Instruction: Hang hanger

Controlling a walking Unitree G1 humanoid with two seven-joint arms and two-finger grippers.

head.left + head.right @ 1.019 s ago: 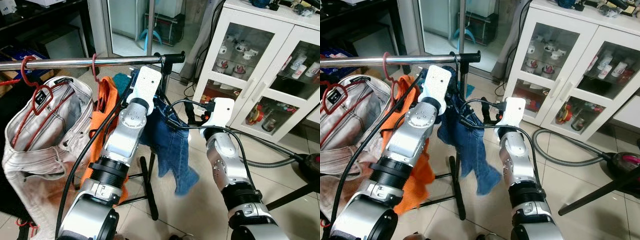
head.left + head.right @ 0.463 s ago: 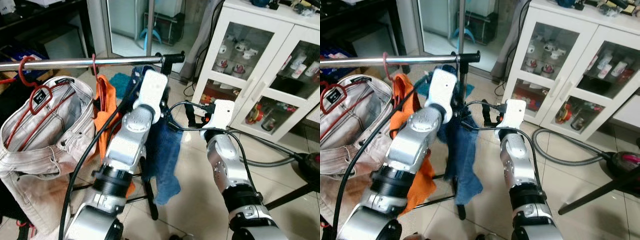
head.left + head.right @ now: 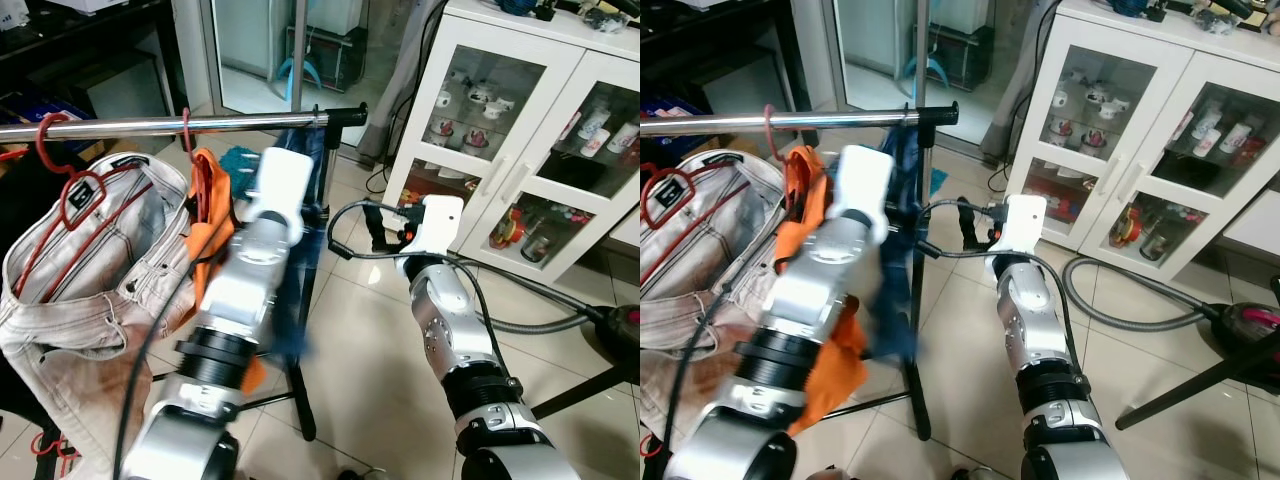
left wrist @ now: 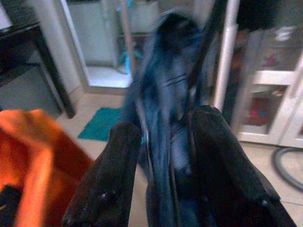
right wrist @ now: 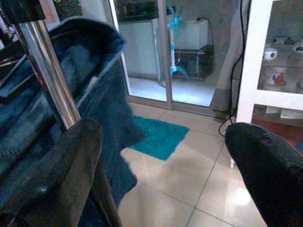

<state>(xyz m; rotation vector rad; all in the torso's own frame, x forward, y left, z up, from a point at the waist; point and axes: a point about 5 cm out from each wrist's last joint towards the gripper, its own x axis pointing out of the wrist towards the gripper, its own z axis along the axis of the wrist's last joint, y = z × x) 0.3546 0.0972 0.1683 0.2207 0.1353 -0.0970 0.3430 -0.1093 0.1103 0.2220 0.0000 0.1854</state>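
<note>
Blue jeans [image 3: 304,180] hang from the end of the chrome rail [image 3: 150,125], beside its upright pole. My left gripper [image 4: 165,124] is raised to them, and the denim [image 4: 165,80] runs down between its two black fingers [image 4: 124,165], which stand apart. The left arm [image 3: 250,270] is blurred by motion. My right gripper [image 5: 163,135] is open just right of the pole [image 5: 49,80], nothing between its fingers. Further left on the rail, a red hanger [image 3: 55,140] carries beige jeans [image 3: 90,260], and another red hanger [image 3: 187,130] holds an orange garment [image 3: 212,205].
A white glass-door cabinet [image 3: 530,150] stands to the right, with a grey vacuum hose [image 3: 560,300] on the tiles before it. The rack's black foot [image 3: 303,390] crosses the floor below my arms. A teal mat [image 5: 161,137] lies beyond the rack.
The blue jeans have swung in from a spread hang to hang straight by the pole. My left arm has shifted left and down. The right arm has barely moved.
</note>
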